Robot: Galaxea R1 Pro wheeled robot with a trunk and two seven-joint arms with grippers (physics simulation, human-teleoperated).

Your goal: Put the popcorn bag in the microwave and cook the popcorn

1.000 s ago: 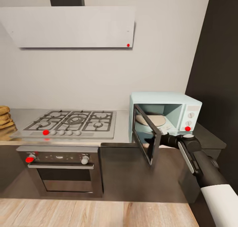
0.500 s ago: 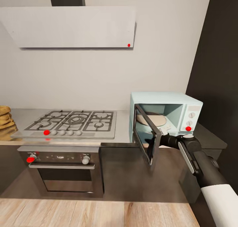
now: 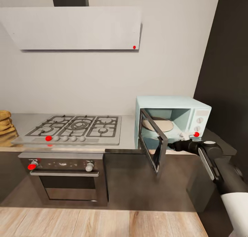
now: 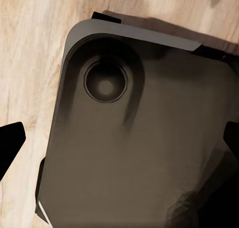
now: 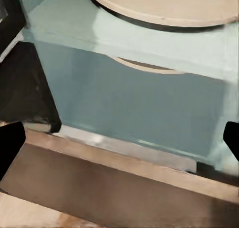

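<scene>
The pale mint-blue microwave (image 3: 172,121) stands at the right end of the grey countertop (image 3: 127,130). Its dark glass door (image 3: 153,145) hangs open toward me, and the round turntable (image 3: 157,125) inside carries nothing. A tan, folded popcorn bag (image 3: 4,122) sits at the far left of the countertop, cut by the frame edge. My right gripper (image 3: 174,146) hovers in front of the open cavity, just right of the door's edge. In the right wrist view the right gripper (image 5: 119,143) is open and holds nothing, facing the microwave floor (image 5: 129,88). My left gripper (image 4: 119,143) is open over my dark base.
A gas hob (image 3: 74,126) lies in the countertop, with a built-in oven (image 3: 65,176) below and a white hood (image 3: 72,28) above. A tall dark cabinet (image 3: 227,75) stands right of the microwave. Wooden floor (image 3: 96,223) runs along the cabinets.
My right arm has swung to the right, away from the door's edge and toward the microwave's knob side. The door stays open at the same angle.
</scene>
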